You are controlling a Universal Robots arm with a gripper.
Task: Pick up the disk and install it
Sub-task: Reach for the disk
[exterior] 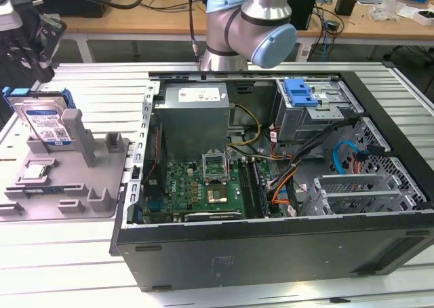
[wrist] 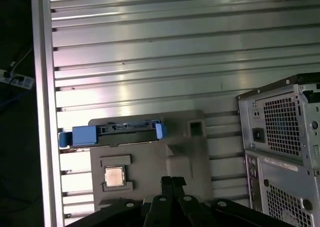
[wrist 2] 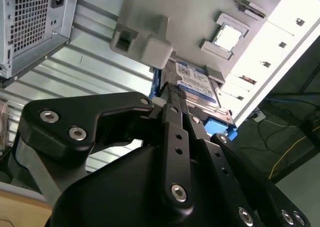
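My gripper (wrist 2: pixel 172 91) was matte black. The disk (exterior: pixel 46 121) was silver, its label white and blue, its frame blue. The holder (exterior: pixel 68 179) was plain grey, the table (exterior: pixel 61 267) ribbed silver, the case (exterior: pixel 271 247) black.

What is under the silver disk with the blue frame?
The flat silver disk stands on a grey plastic holder tray. Its bottom edge is hidden behind the tray's grey posts.
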